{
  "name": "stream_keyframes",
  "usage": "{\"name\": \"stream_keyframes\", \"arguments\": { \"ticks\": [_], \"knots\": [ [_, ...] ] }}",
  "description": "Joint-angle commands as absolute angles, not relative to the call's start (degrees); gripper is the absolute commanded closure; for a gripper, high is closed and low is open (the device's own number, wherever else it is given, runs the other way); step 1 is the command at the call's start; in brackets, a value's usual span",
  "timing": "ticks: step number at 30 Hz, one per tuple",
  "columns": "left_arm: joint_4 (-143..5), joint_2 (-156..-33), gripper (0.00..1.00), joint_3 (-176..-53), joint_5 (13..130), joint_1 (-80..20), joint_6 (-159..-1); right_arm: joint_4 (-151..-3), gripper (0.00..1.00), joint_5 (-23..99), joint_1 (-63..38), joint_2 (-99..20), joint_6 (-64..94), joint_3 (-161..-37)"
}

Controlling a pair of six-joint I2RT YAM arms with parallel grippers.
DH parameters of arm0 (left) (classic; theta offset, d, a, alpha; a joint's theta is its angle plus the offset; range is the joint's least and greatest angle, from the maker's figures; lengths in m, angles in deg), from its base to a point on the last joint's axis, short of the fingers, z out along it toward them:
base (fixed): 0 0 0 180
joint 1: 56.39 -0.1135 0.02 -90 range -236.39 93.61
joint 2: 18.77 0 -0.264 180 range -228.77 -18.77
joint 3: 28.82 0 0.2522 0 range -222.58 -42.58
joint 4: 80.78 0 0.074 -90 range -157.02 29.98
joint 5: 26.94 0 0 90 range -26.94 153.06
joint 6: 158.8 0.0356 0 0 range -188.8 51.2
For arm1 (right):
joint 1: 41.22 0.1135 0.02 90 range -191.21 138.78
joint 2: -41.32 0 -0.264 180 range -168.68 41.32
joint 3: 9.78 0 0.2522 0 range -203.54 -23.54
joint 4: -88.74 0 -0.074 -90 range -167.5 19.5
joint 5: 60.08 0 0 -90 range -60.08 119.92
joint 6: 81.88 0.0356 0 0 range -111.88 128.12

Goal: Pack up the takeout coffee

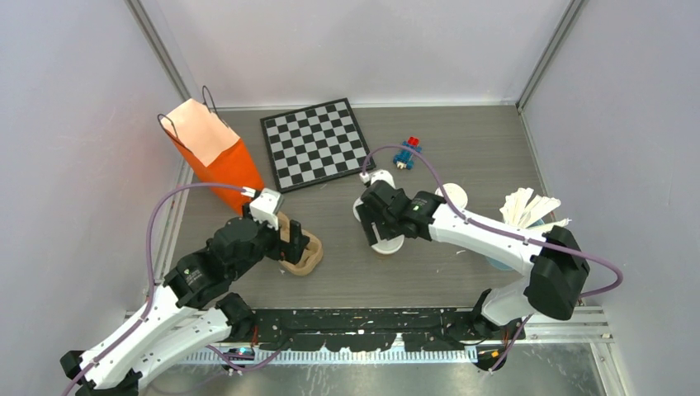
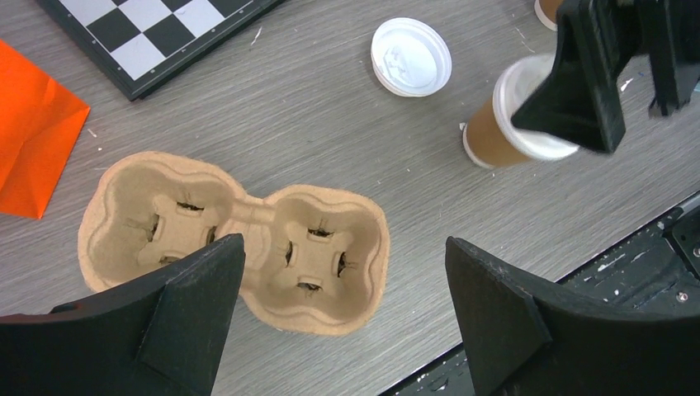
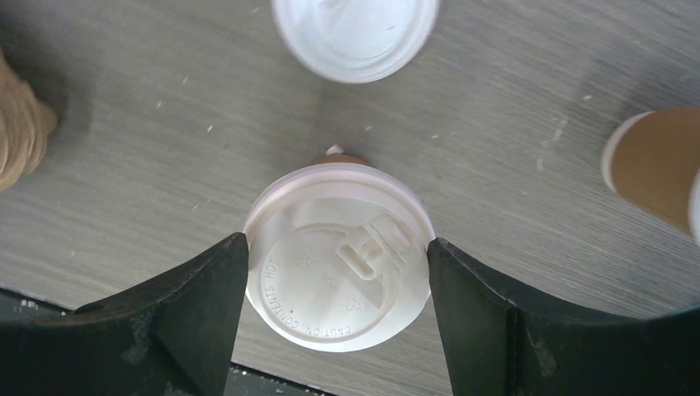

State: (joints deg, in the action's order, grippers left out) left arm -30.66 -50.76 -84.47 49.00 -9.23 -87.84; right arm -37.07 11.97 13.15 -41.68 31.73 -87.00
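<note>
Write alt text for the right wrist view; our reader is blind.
Two black fingers flank a small brown paper cup with a round white plastic lid, seen from above on a grey wood-grain table. A loose white plastic lid lies beyond it.

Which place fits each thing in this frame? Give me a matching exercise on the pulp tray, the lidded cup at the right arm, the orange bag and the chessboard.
Things:
1. moulded-pulp tray
2. lidded coffee cup
3. orange paper bag
4. chessboard

Places:
a. lying flat at the far middle
b. between the right arm's fingers
c. standing at the far left
d. below the left arm's fingers, both wells empty

Pairs: 1-d, 2-b, 3-c, 4-a
</note>
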Motion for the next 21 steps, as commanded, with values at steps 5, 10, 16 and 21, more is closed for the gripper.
{"name": "stream_keyframes", "arguments": {
  "ticks": [5, 10, 16, 21],
  "knots": [
    [-29.5, -49.8, 0.07, -87.1, 50.7, -9.3, -86.8, -39.3, 0.25, 15.1, -0.9, -37.4, 29.0, -89.0],
    [-30.2, -49.0, 0.07, -86.4, 51.1, -9.3, -86.9, -39.8, 0.25, 18.4, -10.5, -42.5, 27.4, -93.8],
    [-30.0, -49.1, 0.07, -86.5, 51.1, -9.3, -86.8, -40.5, 0.25, 21.9, -16.7, -50.5, 25.7, -100.6],
    [-30.0, -49.0, 0.07, -86.4, 50.9, -9.3, -86.8, -37.4, 0.25, 21.9, -19.6, -57.3, 24.9, -105.9]
  ]
}}
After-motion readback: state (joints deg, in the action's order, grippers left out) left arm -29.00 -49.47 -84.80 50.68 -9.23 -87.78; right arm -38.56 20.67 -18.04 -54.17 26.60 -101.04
